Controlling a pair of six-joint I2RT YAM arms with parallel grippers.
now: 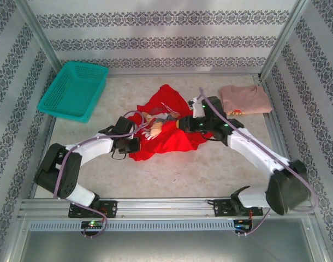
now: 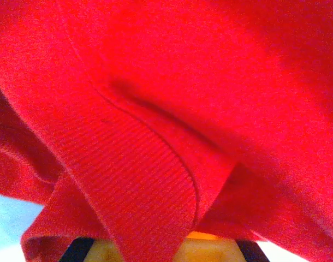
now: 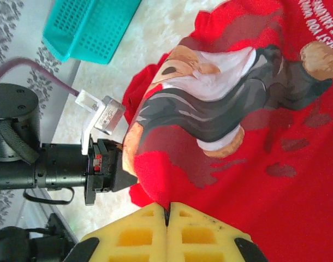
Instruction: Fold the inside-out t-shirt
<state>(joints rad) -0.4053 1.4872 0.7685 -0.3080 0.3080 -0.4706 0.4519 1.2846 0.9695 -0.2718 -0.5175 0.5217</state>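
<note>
The inside-out t-shirt (image 1: 165, 135), bright red with a cartoon print, lies crumpled at mid-table. My left gripper (image 1: 136, 132) reaches into its left side. In the left wrist view red cloth with a ribbed band (image 2: 128, 174) drapes over the yellow fingers (image 2: 213, 250) and is shut between them. My right gripper (image 1: 182, 124) comes in from the right. Its yellow fingers (image 3: 139, 234) are pressed together, pinching a fold of the red shirt (image 3: 155, 164) at their tips (image 3: 167, 209). The left gripper's black body (image 3: 103, 170) sits just left of that fold.
A teal basket (image 1: 73, 90) stands at the back left corner. A folded pale pink shirt (image 1: 244, 99) lies at the back right. Patterned walls and metal posts enclose the table, and bare tabletop (image 1: 210, 169) lies in front of the shirt.
</note>
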